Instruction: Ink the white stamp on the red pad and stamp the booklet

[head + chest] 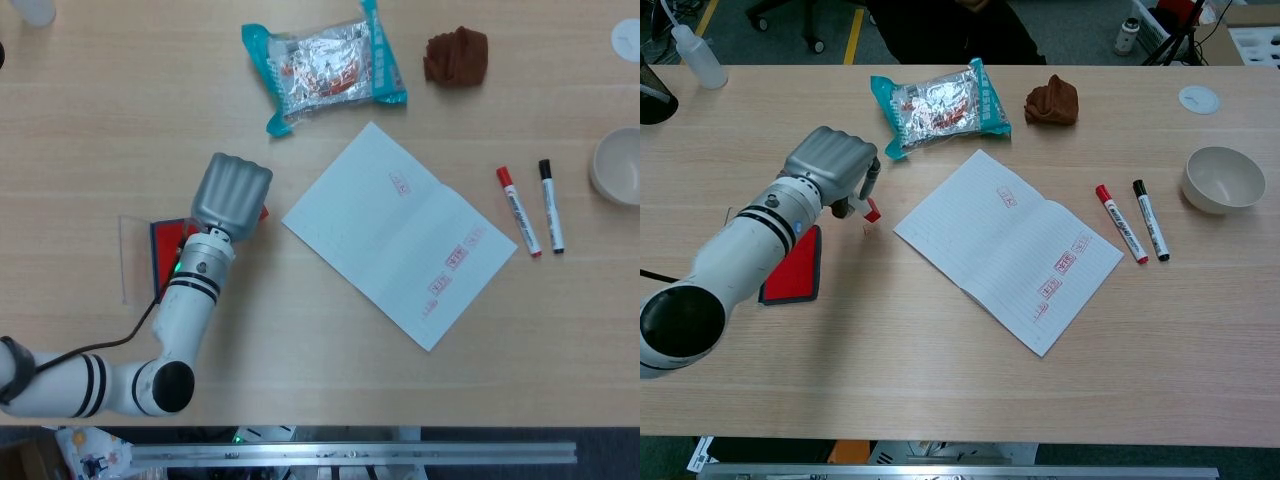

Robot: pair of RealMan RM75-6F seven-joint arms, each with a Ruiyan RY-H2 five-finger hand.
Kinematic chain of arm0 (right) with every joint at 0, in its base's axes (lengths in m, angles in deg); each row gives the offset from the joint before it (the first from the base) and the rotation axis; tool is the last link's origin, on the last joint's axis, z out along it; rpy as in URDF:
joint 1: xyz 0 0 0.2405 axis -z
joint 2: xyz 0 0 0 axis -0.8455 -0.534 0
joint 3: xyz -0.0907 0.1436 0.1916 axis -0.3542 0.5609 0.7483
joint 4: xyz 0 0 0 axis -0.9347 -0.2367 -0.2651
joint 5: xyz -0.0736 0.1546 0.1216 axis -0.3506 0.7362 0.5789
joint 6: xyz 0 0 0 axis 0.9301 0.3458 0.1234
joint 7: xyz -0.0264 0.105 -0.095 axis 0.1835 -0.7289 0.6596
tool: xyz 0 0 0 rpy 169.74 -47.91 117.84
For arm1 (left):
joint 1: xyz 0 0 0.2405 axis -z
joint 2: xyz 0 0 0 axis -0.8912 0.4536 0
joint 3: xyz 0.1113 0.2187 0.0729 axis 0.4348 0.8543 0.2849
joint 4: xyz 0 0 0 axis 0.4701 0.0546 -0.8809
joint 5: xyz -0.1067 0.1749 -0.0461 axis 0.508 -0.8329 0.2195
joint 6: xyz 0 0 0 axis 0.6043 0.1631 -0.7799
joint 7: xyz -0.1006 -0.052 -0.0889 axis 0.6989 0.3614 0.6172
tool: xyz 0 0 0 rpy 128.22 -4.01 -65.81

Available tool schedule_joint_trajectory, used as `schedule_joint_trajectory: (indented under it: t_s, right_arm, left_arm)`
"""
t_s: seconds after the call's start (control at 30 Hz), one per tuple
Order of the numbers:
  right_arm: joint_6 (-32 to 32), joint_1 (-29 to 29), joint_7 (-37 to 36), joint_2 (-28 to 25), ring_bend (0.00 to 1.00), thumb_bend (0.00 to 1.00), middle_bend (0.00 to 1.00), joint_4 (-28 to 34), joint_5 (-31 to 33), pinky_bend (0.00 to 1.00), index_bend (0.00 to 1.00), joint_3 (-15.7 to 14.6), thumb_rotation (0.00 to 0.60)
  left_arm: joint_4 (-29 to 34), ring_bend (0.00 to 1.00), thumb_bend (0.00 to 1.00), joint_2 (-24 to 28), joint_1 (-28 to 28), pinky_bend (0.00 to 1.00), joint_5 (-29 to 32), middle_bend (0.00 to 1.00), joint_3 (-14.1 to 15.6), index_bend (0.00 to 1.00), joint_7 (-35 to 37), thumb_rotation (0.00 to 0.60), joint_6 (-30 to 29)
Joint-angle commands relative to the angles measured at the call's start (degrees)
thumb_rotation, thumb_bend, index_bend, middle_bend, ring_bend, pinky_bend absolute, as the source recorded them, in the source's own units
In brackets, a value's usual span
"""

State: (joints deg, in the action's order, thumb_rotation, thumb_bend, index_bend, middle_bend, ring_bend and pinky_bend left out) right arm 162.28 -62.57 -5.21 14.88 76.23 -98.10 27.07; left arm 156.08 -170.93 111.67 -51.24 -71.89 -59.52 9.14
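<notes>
The white stamp [868, 206], its red face tilted sideways, is pinched in the curled fingers of the left hand [830, 165], held just above the table between the red ink pad [794, 268] on the left and the open booklet [1010, 247] on the right. A tilted face risks a smeared or partial print, and the thin pinch could let the stamp slip. The right hand is out of sight.

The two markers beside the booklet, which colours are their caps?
One marker has a red cap, the other black; chest view shows it best.
</notes>
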Motion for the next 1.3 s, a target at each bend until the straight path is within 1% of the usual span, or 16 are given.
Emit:
schedule_joint_trajectory:
  t_s: [0.03, 0.07, 0.13, 0.2, 0.23, 0.3, 0.4, 0.53, 0.8, 1.03, 1.3]
  right_arm:
    - [-0.15, -0.15, -0.01, 0.10, 0.29, 0.20, 0.36, 0.06, -0.16, 0.30, 0.24, -0.02, 0.600]
    - [-0.20, -0.21, -0.02, 0.15, 0.29, 0.20, 0.36, 0.06, -0.23, 0.30, 0.24, -0.03, 0.600]
    - [-0.22, -0.25, -0.01, 0.18, 0.29, 0.20, 0.36, 0.05, -0.28, 0.30, 0.24, -0.04, 0.600]
    - [-0.30, -0.36, 0.02, 0.29, 0.29, 0.20, 0.36, 0.01, -0.41, 0.30, 0.24, -0.05, 0.600]
    - [-0.47, -0.47, -0.05, 0.40, 0.29, 0.20, 0.36, 0.00, -0.53, 0.30, 0.24, -0.10, 0.600]
    - [-0.51, -0.55, -0.17, 0.51, 0.29, 0.20, 0.36, -0.11, -0.66, 0.30, 0.24, -0.14, 0.600]
    - [-0.46, -0.55, -0.33, 0.57, 0.29, 0.20, 0.36, -0.22, -0.76, 0.30, 0.24, -0.19, 0.600]
    - [-0.28, -0.45, -0.34, 0.54, 0.29, 0.20, 0.36, -0.21, -0.91, 0.30, 0.24, -0.31, 0.600]
    - [0.16, -0.11, -0.14, 0.60, 0.29, 0.20, 0.36, -0.07, -1.05, 0.30, 0.24, -0.54, 0.600]
    - [0.85, 0.39, 0.34, 0.60, 0.29, 0.20, 0.36, 0.31, -1.08, 0.30, 0.24, -0.68, 0.600]
    - [1.18, 0.64, 1.15, 0.63, 0.29, 0.20, 0.36, 1.05, -1.17, 0.30, 0.24, -0.76, 0.600]
  left_arm:
    - [2.96, 1.00, 0.27, 3.65, -1.17, 1.00, -2.76, 1.00, 2.33, 0.64, -0.44, 0.600, -0.97]
    - [3.70, 1.00, 0.27, 4.57, -1.48, 1.00, -3.59, 1.00, 3.05, 0.64, -0.53, 0.600, -1.19]
    - [4.28, 1.00, 0.27, 5.28, -1.74, 1.00, -4.31, 1.00, 3.60, 0.64, -0.48, 0.600, -1.29]
    - [5.45, 1.00, 0.27, 6.74, -2.37, 1.00, -5.91, 1.00, 4.98, 0.64, -0.49, 0.600, -1.60]
    - [6.53, 1.00, 0.27, 7.98, -2.94, 1.00, -7.46, 1.00, 6.61, 0.64, -0.72, 0.600, -1.80]
    - [7.74, 1.00, 0.27, 9.43, -3.82, 1.00, -10.20, 1.00, 8.70, 0.64, -0.57, 0.600, -2.13]
    - [8.20, 1.00, 0.27, 10.31, -4.73, 1.00, -13.08, 1.00, 10.86, 0.64, -0.86, 0.600, -2.25]
    - [7.54, 1.00, 0.27, 10.61, -5.60, 1.00, -16.28, 1.00, 12.92, 0.65, -1.85, 0.600, -2.28]
    - [3.98, 1.00, 0.27, 9.42, -7.21, 1.00, -19.29, 1.00, 15.10, 0.65, -3.08, 0.600, -0.34]
    - [0.36, 1.00, 0.27, 9.33, -7.75, 1.00, -20.73, 1.00, 15.23, 0.65, -3.47, 0.600, 1.73]
    - [-1.82, 1.00, 0.27, 9.87, -8.99, 1.00, -21.67, 1.00, 15.47, 0.65, -3.30, 0.600, 3.33]
